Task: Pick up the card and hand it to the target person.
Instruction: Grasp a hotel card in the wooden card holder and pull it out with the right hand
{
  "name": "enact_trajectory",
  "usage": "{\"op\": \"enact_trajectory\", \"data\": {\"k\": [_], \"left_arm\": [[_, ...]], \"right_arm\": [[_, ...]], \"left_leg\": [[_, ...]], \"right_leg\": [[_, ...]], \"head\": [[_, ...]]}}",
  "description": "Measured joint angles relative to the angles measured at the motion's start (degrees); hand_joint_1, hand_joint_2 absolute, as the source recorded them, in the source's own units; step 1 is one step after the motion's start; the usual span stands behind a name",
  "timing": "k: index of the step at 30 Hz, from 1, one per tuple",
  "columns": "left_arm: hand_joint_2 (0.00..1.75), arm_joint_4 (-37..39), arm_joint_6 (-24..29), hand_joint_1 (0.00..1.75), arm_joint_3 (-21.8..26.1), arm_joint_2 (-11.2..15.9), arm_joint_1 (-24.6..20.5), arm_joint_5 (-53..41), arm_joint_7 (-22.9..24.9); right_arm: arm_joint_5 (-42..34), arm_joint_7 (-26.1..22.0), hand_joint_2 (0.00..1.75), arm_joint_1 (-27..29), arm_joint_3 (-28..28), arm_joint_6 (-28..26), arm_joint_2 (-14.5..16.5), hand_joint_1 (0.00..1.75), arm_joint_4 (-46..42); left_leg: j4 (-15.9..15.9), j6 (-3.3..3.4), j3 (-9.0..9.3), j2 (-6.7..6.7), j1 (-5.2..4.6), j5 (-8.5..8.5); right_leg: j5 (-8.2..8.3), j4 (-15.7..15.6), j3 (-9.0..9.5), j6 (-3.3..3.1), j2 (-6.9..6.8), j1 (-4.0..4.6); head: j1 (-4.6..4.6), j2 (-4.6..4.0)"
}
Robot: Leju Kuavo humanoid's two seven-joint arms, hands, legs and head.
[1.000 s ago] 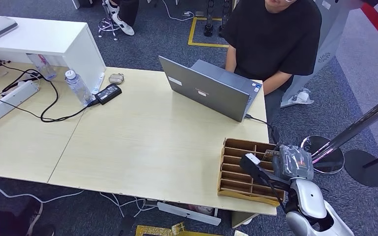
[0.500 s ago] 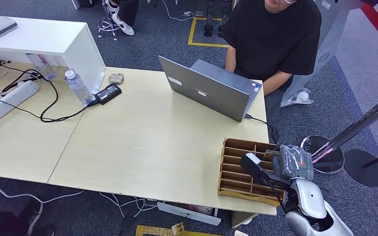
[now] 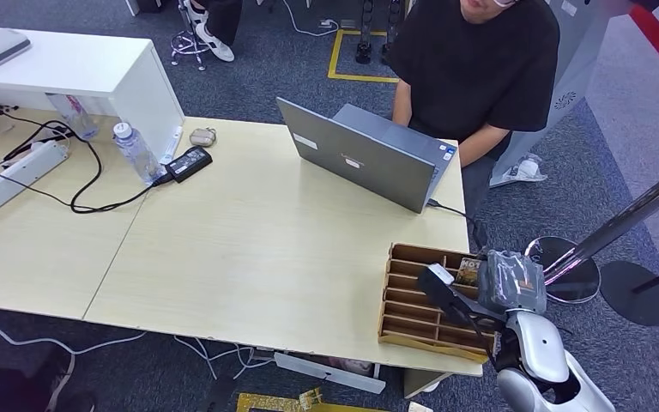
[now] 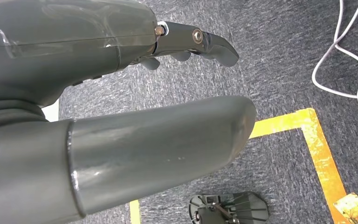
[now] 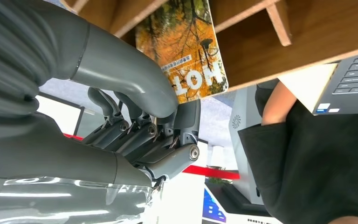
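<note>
Right hand (image 3: 508, 281), grey and ribbed at the wrist cover, sits over the near right end of the slotted brown wooden card rack (image 3: 412, 302). In the right wrist view its thick thumb and dark fingers (image 5: 168, 135) are pinched onto the edge of the glossy card with an orange autumn-tree photo and white lettering (image 5: 186, 51); the card stands partly in a rack slot, just ahead of the fingertips. In the head view the same card (image 3: 468, 272) shows directly beside the hand, on its inner side.

Beyond the hand, across the pale wooden table (image 3: 257, 249), an open grey laptop (image 3: 365, 154) faces a seated person in a black T-shirt (image 3: 480, 69).

Well off to the hand's left: a clear plastic water bottle (image 3: 135, 152), black power brick (image 3: 189, 163), white power strip (image 3: 13, 178).

Left hand (image 4: 121, 107) hangs over blue-grey carpet with yellow floor tape (image 4: 307, 140); thumb and fingers apart, nothing between them.
</note>
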Motion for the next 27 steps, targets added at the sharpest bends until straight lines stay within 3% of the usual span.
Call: {"op": "enact_trajectory", "data": {"k": [20, 27], "left_arm": [[0.0, 0.0, -0.02, 0.0, 0.0, 0.0, -0.01, -0.01, -0.01], [0.0, 0.0, -0.07, 0.0, 0.0, 0.0, -0.01, 0.0, -0.01]], "right_arm": [[0.19, 0.0, 1.75, 0.0, 0.02, 0.0, 0.17, 1.55, -0.5], [0.34, -0.02, 1.75, 0.01, 0.03, -0.01, 0.17, 1.73, -0.5]], "left_leg": [[0.0, 0.0, 0.0, 0.0, 0.0, 0.0], [0.0, 0.0, 0.0, 0.0, 0.0, 0.0]], "right_leg": [[0.0, 0.0, 0.0, 0.0, 0.0, 0.0], [0.0, 0.0, 0.0, 0.0, 0.0, 0.0]], "head": [[0.0, 0.0], [0.0, 0.0]]}}
